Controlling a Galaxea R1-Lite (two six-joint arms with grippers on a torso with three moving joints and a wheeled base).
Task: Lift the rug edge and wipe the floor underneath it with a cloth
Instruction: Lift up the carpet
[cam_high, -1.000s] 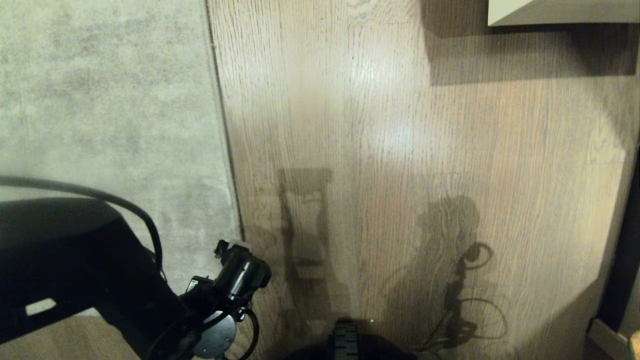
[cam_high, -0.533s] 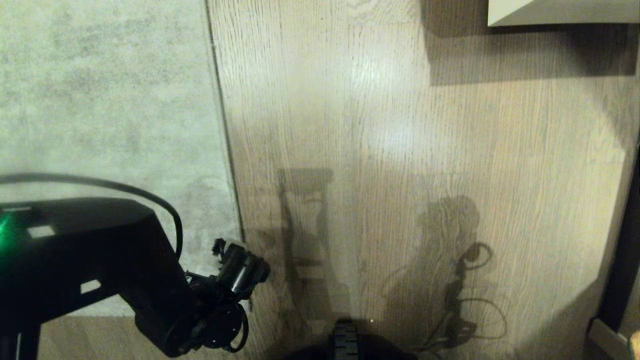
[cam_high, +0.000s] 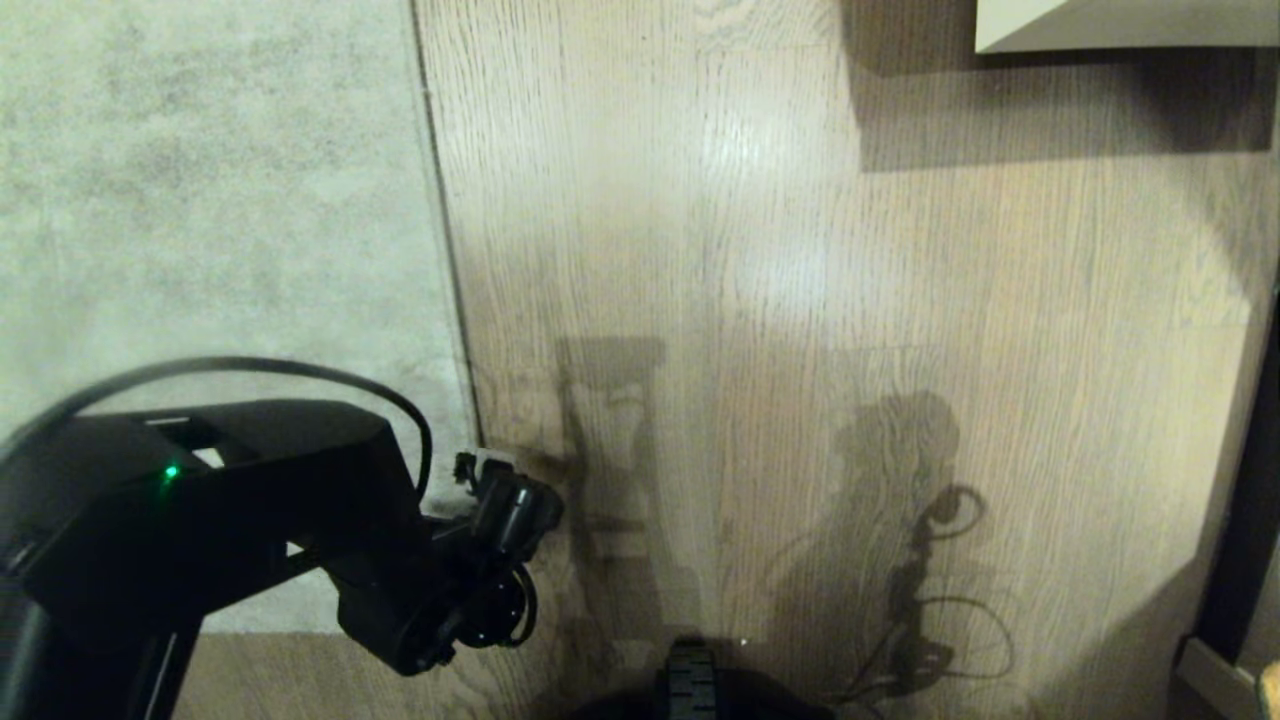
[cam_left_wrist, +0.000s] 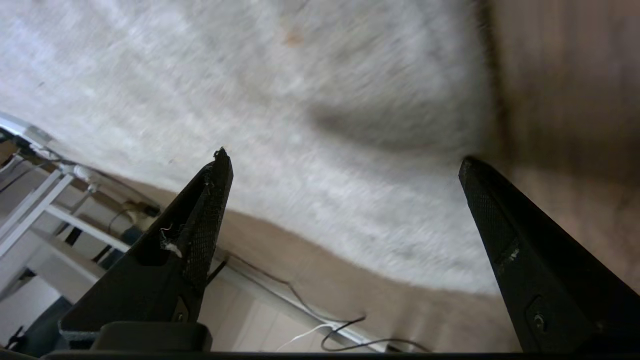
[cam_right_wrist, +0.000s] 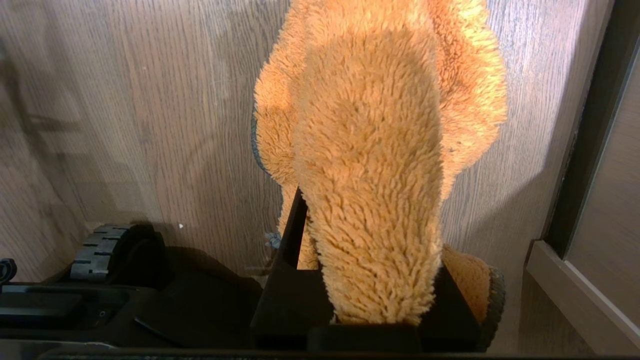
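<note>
Here the left hand (cam_left_wrist: 345, 165) gapes above the rug edge (cam_left_wrist: 482, 125); the right hand (cam_right_wrist: 370, 280) pinches the cloth (cam_right_wrist: 370, 150).

I see the rug (cam_high: 210, 200) as a mottled grey-beige, paler and blurred under my black left gripper (cam_left_wrist: 345, 165), whose fingers (cam_left_wrist: 210, 200) carry a fine mesh texture. The floor (cam_high: 800, 300) is light brown with dark grain lines and a pale sheen, and the arm (cam_high: 230, 520) over it is black with one green light. The cloth (cam_right_wrist: 370, 150) in my right gripper is a shaggy orange-tan with a dark edge.
</note>
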